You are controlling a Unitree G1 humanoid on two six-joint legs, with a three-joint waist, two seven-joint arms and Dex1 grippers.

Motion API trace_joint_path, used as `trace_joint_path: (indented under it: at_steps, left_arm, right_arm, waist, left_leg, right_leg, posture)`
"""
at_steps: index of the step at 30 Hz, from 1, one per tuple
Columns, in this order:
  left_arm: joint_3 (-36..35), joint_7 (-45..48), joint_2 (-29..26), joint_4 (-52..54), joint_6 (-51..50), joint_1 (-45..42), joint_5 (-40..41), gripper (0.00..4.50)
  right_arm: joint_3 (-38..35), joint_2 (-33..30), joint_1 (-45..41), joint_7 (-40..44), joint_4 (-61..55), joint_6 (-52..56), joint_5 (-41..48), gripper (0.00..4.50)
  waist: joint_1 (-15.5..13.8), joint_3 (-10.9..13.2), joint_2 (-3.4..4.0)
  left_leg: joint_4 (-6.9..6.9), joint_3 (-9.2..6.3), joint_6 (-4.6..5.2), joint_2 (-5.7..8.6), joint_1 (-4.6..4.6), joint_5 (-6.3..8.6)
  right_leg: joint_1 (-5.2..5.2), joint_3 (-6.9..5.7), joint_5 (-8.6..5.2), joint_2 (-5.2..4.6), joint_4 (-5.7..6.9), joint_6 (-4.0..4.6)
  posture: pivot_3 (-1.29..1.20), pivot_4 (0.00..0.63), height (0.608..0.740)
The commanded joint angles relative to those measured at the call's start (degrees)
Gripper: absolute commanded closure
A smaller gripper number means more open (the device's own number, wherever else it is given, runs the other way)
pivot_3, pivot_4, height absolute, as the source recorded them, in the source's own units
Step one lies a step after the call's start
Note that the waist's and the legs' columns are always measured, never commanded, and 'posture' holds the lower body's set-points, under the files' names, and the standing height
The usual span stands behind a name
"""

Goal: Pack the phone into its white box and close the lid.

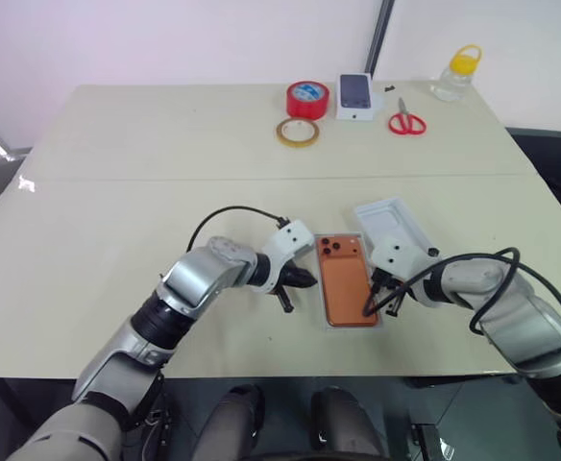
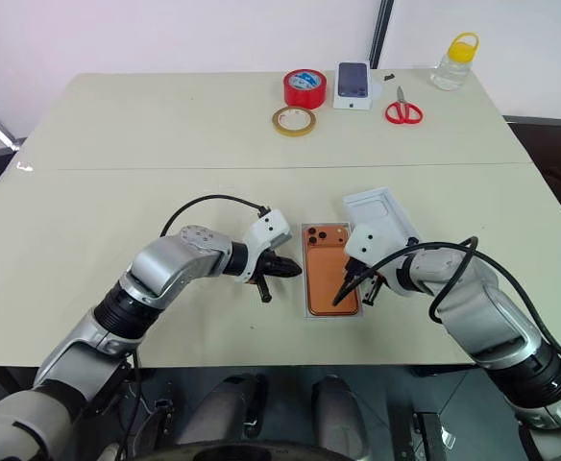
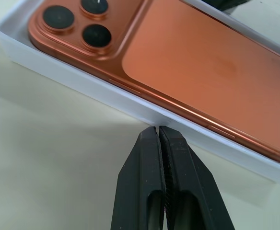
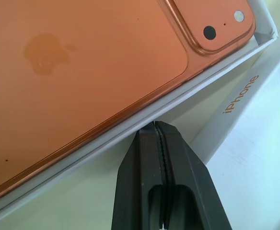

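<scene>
A red tape roll (image 1: 306, 98) lies flat near the far edge of the pale desk (image 1: 117, 192). Just in front of it, touching or nearly so, lies a thinner tan tape roll (image 1: 298, 133). Just beside the red roll, on its right, a dark-screened phone (image 1: 355, 92) rests on a small white box (image 1: 355, 113). Farther right of the red roll lie red-handled scissors (image 1: 406, 121), and beyond them a clear bottle with a yellow cap (image 1: 456, 75) stands upright.

The copper-orange phone (image 1: 346, 283) lies back-up in the white box (image 3: 130, 103), 3 lenses showing; the lid (image 1: 394, 224) lies open-side-up beside it, apparently touching.
</scene>
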State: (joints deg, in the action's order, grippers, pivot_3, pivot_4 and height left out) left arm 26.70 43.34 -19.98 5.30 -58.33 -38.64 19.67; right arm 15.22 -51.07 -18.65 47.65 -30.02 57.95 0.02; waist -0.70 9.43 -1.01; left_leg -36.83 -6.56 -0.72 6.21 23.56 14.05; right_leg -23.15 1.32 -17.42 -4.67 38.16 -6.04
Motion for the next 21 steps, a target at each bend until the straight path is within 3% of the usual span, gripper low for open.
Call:
trace_joint_path:
  at_steps: [1,6,7,10,14,15,21]
  left_arm:
    - [-1.4,0.8,-0.3,2.7,-0.2,0.2,1.0,4.36]
    - [-3.6,1.3,-3.5,2.2,0.1,1.4,0.9,4.36]
    - [-4.2,1.6,-4.4,2.3,0.3,1.8,1.0,4.45]
    - [-6.9,2.6,-7.6,2.5,1.9,3.5,1.3,4.50]
    - [-10.0,4.2,-9.4,3.2,5.7,5.1,2.0,4.50]
    - [-11.5,5.3,-9.9,3.9,8.2,5.8,2.6,4.50]
    - [-11.8,11.9,-13.3,8.5,20.8,10.8,1.9,4.50]
  right_arm:
    - [-2.4,-2.0,-0.5,0.5,0.6,-2.0,0.9,4.50]
    - [-6.0,-5.5,0.9,3.4,0.7,-4.2,3.6,4.50]
    - [-7.1,-6.2,1.3,4.3,0.7,-4.6,4.5,4.25]
    - [-12.4,-7.0,1.2,6.6,0.4,-3.4,8.8,3.26]
    - [-16.1,-6.2,-1.1,6.0,1.0,0.8,12.5,0.98]
    - [-16.6,-5.6,-2.0,5.7,1.5,3.3,13.7,0.65]
    - [-12.9,-0.7,-7.7,-1.6,9.3,13.7,13.9,0.65]
  waist:
    - [0.0,0.0,0.00]
    - [0.1,0.0,0.00]
    - [0.1,0.0,0.00]
    - [0.2,0.0,0.01]
    - [0.0,0.0,0.00]
    - [0.0,0.0,0.01]
    - [0.0,0.0,0.02]
  left_leg:
    - [0.00,0.00,0.00,0.00,0.00,0.00]
    - [-0.01,0.00,0.00,0.00,0.00,0.00]
    - [-0.01,0.00,0.00,-0.01,0.00,0.00]
    - [-0.01,0.01,0.01,-0.04,0.00,0.00]
    - [-0.02,0.00,0.02,-0.04,-0.01,0.01]
    - [-0.02,0.00,0.02,-0.04,0.00,0.02]
    - [-0.02,0.01,0.02,-0.04,0.00,0.02]
  right_leg:
    - [0.00,0.00,0.00,0.00,0.00,0.00]
    - [0.00,0.00,0.00,0.00,0.00,0.00]
    - [0.00,0.00,0.00,0.01,0.01,0.00]
    - [0.00,0.00,0.00,0.03,0.02,0.00]
    - [0.00,0.00,0.00,0.02,0.01,0.00]
    - [0.01,0.00,0.00,0.01,0.00,0.00]
    - [0.01,0.01,0.00,-0.02,-0.02,0.02]
  posture:
    - [0.00,0.150,0.740]
    - [0.00,0.150,0.740]
    - [0.00,0.150,0.740]
    - [0.00,0.150,0.740]
    - [0.00,0.150,0.740]
    - [0.00,0.150,0.740]
    - [0.00,0.150,0.740]
